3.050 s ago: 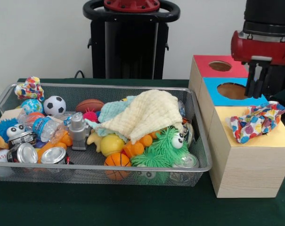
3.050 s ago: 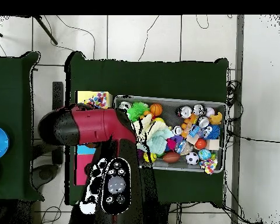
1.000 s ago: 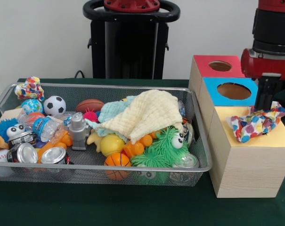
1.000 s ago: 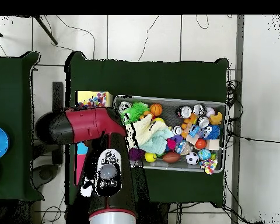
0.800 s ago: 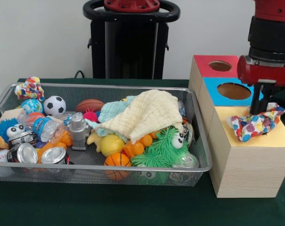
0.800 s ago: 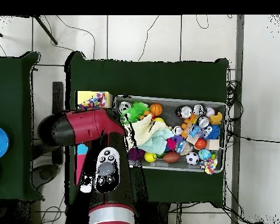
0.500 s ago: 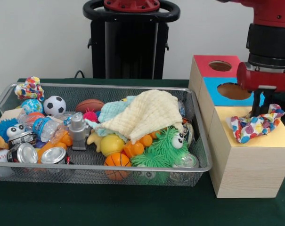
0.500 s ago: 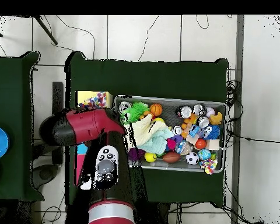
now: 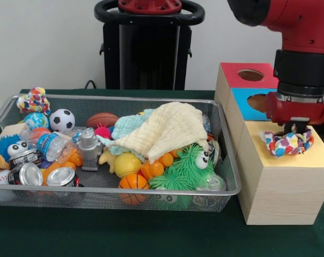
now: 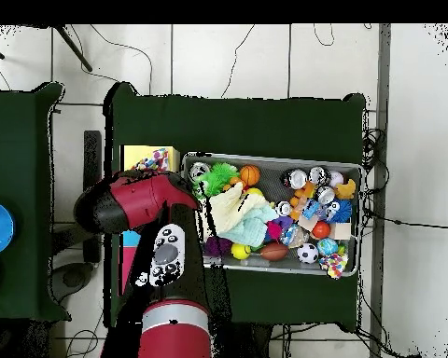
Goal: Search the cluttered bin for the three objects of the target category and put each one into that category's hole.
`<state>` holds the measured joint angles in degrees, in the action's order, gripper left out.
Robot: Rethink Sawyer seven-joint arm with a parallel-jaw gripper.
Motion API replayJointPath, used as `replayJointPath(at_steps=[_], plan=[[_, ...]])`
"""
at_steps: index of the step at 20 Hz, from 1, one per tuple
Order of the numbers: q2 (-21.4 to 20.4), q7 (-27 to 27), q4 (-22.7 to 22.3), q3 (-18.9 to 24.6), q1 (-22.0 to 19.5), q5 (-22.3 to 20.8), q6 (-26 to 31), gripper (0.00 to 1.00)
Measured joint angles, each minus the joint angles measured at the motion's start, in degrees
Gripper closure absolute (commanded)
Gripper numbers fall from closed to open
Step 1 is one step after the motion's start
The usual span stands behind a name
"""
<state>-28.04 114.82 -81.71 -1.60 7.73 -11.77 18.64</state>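
I see the claw [image 9: 293,130] pressed down into the spotted cloth [image 9: 287,143], which lies bunched on the yellow box [image 9: 282,179] top; whether it's clenched, I cannot tell.

Lab test setup: dark green cloth table [image 10: 265,121] on a pale tiled floor [image 10: 228,56] with trailing cables [image 10: 372,149], a plain white wall [image 9: 44,43] behind.
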Motion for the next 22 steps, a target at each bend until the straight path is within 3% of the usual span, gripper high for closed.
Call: replayJointPath(at_steps=[14,22], plan=[[2.6,0.0,2.4,-1.7,1.5,-1.2,-2.2,1.00],[2.4,0.0,2.7,-1.6,1.3,-0.9,0.1,1.00]])
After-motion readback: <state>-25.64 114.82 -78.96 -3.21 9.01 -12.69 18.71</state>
